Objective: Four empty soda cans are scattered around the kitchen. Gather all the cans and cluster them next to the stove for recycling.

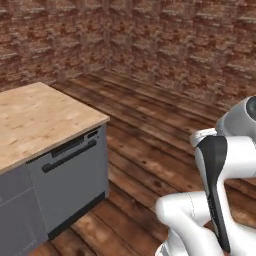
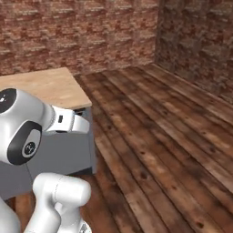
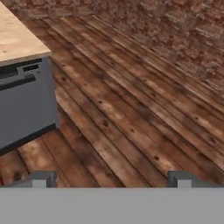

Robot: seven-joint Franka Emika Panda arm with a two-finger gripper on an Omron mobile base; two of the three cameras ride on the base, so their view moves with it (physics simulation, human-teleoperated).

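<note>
A brick wall (image 1: 175, 45) is running behind a dark plank floor (image 2: 164, 136). At the left, a grey cabinet (image 1: 70, 185) with a dark handle is carrying a pale wooden tabletop (image 1: 35, 117). The white arm (image 1: 220, 175) is folding low in front of it. In the hand view the jaws are standing wide apart over the floor, gripping nothing, one fingertip (image 3: 41, 179) at each side.

My own arm (image 2: 27, 127) covers part of the counter (image 2: 45, 86) and the grey cabinet front (image 2: 68, 150) in the right base view. In the left base view the counter's (image 1: 40, 117) left side runs off the picture's edge. In the hand view my fingertips (image 3: 41, 179) barely rise into sight, and the counter's (image 3: 17, 39) corner is cut off at the left edge.
</note>
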